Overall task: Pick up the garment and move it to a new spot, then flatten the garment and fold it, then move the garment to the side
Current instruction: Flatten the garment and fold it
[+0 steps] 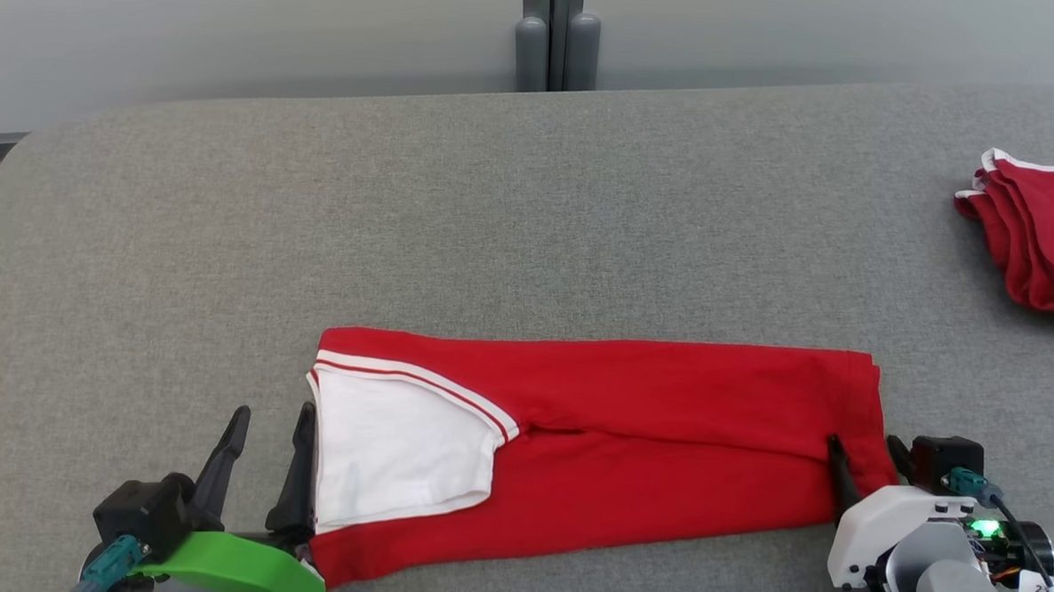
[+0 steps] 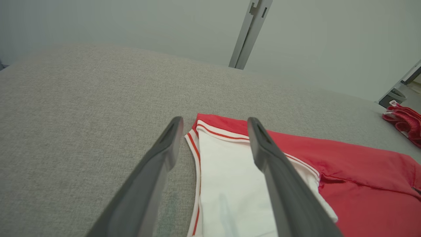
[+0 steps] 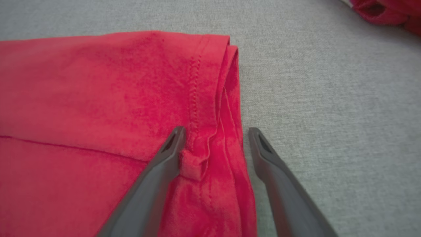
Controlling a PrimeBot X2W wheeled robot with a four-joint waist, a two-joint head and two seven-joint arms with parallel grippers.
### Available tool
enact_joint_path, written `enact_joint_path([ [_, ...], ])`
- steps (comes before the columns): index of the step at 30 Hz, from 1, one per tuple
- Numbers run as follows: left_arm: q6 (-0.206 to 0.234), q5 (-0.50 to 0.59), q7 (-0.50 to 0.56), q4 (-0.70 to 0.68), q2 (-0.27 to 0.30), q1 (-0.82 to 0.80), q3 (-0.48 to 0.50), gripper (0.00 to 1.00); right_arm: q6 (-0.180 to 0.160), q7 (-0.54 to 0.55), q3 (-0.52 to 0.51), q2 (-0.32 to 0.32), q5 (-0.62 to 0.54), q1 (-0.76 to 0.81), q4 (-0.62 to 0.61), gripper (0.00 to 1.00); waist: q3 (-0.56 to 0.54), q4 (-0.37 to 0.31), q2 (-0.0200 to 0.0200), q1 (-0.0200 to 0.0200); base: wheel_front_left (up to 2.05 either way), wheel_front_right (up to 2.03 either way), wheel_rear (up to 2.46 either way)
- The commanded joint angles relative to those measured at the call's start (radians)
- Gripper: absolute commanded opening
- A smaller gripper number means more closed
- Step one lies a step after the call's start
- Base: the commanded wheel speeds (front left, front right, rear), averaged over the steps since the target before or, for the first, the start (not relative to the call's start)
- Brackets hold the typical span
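Jaws wide, astride garment (image 1: 664, 426) short edges.

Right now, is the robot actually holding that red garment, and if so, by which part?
Nothing is held. Both the left gripper and right gripper stand open, each straddling one end of the red garment without closing on it.

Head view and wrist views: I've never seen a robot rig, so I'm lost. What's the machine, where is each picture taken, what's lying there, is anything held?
A two-armed robot. The wide picture is from its head camera, looking down; the other two are from wrist cameras, looking along each arm. On the grey table lies a folded red garment with a white part; a second red garment sits far right. The left pincer and right pincer stand open at the folded one's ends, holding nothing.
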Motion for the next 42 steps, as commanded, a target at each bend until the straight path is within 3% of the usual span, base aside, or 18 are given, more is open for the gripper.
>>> enact_joint_path([
  [1,0.000,0.005,-0.003,-0.001,-0.002,-0.012,0.002,1.00,0.000,0.005,0.011,0.008,0.009,-0.007,0.029,0.00,0.000,-0.005,0.0000,0.0000,0.00,0.00,0.00],
  [8,-0.004,0.032,-0.003,-0.003,-0.015,-0.016,0.013,1.00,-0.001,-0.012,-0.021,-0.052,0.016,-0.074,0.039,0.00,-0.004,-0.033,0.0000,0.0000,0.00,0.00,0.00],
  [18,-0.018,0.072,-0.003,0.020,-0.045,-0.008,0.036,1.00,-0.001,0.052,-0.141,-0.200,0.039,-0.068,-0.054,0.00,-0.017,-0.071,0.0000,0.0000,0.00,0.00,0.00],
  [24,-0.035,0.087,-0.003,0.037,-0.060,-0.005,0.045,1.00,-0.001,0.123,-0.147,-0.174,0.111,-0.036,-0.156,0.00,-0.019,-0.087,0.0000,0.0000,0.00,0.00,0.00],
  [32,-0.058,0.104,-0.003,0.069,-0.082,-0.025,0.037,1.00,-0.001,0.227,0.024,-0.054,0.279,0.006,-0.354,0.00,-0.028,-0.077,0.0000,0.0000,0.00,0.00,0.00],
  [42,-0.078,0.112,-0.002,0.091,-0.101,-0.030,0.042,1.00,-0.001,0.276,0.368,0.006,0.412,0.021,-0.489,0.00,-0.039,-0.025,0.0000,0.0000,0.00,0.00,0.00],
])
